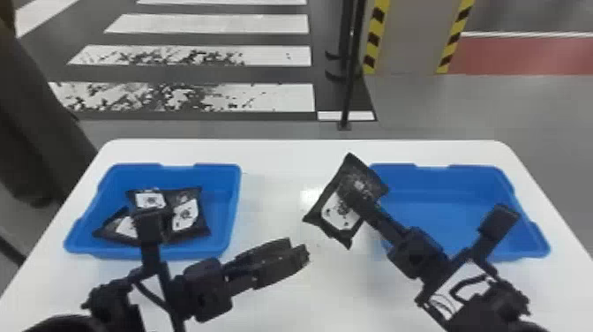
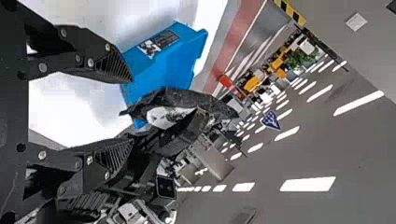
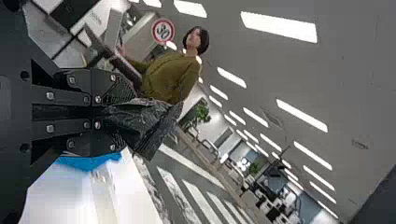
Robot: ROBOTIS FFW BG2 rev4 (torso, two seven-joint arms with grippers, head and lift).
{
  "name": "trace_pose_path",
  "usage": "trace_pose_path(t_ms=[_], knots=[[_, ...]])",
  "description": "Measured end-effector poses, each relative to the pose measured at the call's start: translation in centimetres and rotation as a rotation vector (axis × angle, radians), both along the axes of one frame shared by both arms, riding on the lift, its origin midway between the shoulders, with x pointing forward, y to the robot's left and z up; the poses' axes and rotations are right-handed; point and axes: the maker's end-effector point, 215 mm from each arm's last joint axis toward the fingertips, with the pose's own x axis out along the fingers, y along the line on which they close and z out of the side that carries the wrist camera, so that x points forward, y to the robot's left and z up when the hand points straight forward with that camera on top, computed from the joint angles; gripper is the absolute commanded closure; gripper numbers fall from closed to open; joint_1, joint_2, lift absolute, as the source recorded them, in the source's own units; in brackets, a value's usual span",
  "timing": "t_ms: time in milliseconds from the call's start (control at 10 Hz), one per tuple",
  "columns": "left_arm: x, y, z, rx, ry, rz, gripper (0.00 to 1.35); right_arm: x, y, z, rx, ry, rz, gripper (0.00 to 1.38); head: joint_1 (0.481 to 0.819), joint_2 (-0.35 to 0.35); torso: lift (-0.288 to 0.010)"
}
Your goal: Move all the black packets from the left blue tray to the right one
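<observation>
While a black packet (image 1: 336,213) is pinched by the right gripper (image 3: 122,115), the right tray (image 1: 454,212) is found at three o'clock (left gripper (image 2: 132,110) spread).

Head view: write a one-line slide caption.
Right gripper holds one black packet near right tray; left tray holds more.

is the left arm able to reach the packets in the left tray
Probably yes: the left end effector is open and empty, the left tray holding the packets is open-topped, and the right arm is over by the right tray.
</observation>
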Motion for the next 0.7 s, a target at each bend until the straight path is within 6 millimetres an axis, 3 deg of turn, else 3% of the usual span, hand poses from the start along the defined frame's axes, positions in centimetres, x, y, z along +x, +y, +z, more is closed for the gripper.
trace_pose_path(t_ms=[200, 300, 500, 600, 700], knots=[[0.6, 1.7, -0.2, 0.01, -0.002, 0.037, 0.13, 5.0, -8.5, -2.4, -0.19, -0.002, -0.185, 1.19, 0.695, -0.093, -0.14], [1.1, 2.8, -0.1, 0.018, -0.009, 0.064, 0.13, 7.0, -12.8, -3.0, -0.268, 0.002, -0.281, 0.96, 0.695, -0.142, -0.14], [2.3, 6.2, -0.8, 0.067, -0.013, 0.139, 0.14, 9.1, -17.0, -4.2, -0.353, 0.03, -0.369, 0.18, 0.695, -0.158, -0.14], [2.8, 7.7, -1.1, 0.094, -0.011, 0.171, 0.15, 9.4, -18.0, -4.9, -0.401, 0.04, -0.391, 0.05, 0.695, -0.153, -0.14], [3.2, 9.4, -1.5, 0.123, -0.01, 0.205, 0.15, 9.0, -19.6, -4.6, -0.514, 0.025, -0.454, 0.12, 0.695, -0.147, -0.14]])
